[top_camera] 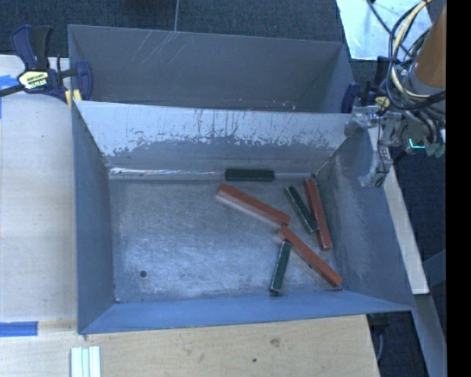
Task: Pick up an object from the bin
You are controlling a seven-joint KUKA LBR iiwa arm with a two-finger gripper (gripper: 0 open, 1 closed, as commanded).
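— Grey bin [94, 210], scuffed floor. Jaws?
— High at right rim, above sloped wall. Spread or pressed together: cannot tell.
— Nearest to them?
— Red stick [318, 213] and green stick [302, 208], side by side, down by right wall.
— Farther out?
— Lower red stick [310, 256] touching lower green stick [280, 267]; long red bar [251, 204] mid-floor; dark bar [249, 175] along back wall.
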